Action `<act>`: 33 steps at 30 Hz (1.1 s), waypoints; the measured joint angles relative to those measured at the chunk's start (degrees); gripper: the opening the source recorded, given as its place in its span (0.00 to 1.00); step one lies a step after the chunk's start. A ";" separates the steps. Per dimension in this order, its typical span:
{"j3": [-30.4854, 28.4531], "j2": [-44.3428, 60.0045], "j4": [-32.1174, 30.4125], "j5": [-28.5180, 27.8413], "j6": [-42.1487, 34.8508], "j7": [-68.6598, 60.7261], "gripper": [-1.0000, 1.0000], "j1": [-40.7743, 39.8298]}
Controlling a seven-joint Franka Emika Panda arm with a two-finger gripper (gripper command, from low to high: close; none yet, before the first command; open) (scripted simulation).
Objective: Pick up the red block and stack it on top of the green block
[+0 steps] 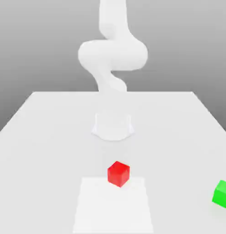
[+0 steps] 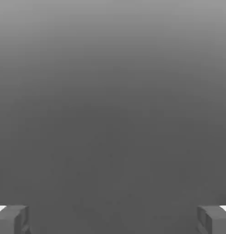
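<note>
Hanging wide open and empty, pincer [image 2: 113,219] gripping nothing yet.

Sitting near the middle of the white table [image 1: 41,137], red block [image 1: 118,173], with green block [image 1: 222,194] well apart at the exterior view's right edge. Looking small, rigid, likely light: probably best pinching two opposite flat faces, squarely, to avoid slipping.

White table [image 1: 41,137], paler square patch [image 1: 113,210] near front

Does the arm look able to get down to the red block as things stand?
Probably yes. The red block sits alone on the table, with the green block well off toward the exterior view's right. The end effector is open and holds nothing.
</note>
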 joint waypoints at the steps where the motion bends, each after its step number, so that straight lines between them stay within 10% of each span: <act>1: 0.49 1.58 -1.91 0.32 1.36 1.49 0.50 -0.31; 17: 9.68 31.16 -33.43 4.52 26.34 28.28 0.50 -5.38; 24: 3.56 48.92 -33.63 -7.18 41.03 38.90 0.50 -2.54; 25: 1.71 50.85 -33.38 -7.78 42.71 39.35 0.00 -0.83; 33: 1.64 49.96 -33.53 -7.21 42.05 38.98 0.00 -0.55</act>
